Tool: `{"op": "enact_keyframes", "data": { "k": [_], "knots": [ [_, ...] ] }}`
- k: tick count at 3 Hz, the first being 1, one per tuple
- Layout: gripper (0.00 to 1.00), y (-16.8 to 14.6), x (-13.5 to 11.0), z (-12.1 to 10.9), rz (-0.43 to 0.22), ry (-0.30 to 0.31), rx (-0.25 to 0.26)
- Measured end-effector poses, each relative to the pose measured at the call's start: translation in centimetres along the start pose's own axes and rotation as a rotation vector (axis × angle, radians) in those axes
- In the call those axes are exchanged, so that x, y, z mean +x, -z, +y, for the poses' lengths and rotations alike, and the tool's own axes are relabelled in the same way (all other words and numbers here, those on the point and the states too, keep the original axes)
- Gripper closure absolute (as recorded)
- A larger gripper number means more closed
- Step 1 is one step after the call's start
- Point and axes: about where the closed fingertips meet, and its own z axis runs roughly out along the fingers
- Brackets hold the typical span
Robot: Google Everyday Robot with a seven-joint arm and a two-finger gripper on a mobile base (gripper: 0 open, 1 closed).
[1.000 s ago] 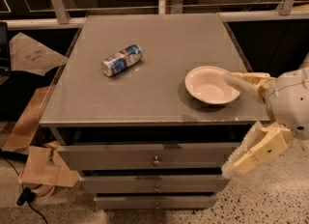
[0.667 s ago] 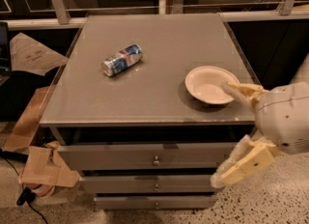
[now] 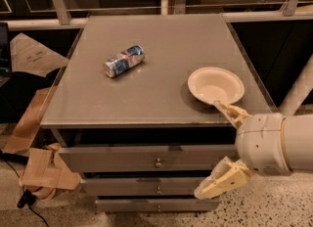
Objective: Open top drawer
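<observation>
Knob [image 3: 158,162] of top drawer [image 3: 107,156] just left of splayed end effector [image 3: 210,150]

The worktop [image 3: 146,99] is a flat, matt grey. The top drawer [image 3: 112,158] has a grey front of the same tone, with a small shiny metal knob [image 3: 158,163]. The can [image 3: 123,60] is blue and white with silver ends. The bowl [image 3: 215,85] is plain cream-white. The tool [image 3: 208,149], at the cabinet's front right corner with its fingers spread apart, is pale cream-yellow on a white arm [image 3: 279,143]. The cardboard [image 3: 41,172] is brown, and the floor [image 3: 274,211] is pale with dark speckles.
</observation>
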Motion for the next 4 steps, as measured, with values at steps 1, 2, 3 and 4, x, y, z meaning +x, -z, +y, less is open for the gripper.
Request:
{"op": "enact_keyframes", "data": {
  "k": [1, 2, 3, 4],
  "knots": [
    [0.0, -1.82, 1.62, 0.34, 0.005, -0.025, 0.004],
    [0.16, -1.93, 1.75, 0.34, 0.006, -0.027, 0.006],
    [0.41, -1.93, 1.75, 0.34, 0.006, -0.027, 0.006],
    [0.63, -1.93, 1.75, 0.34, 0.006, -0.027, 0.006]
  ]
}}
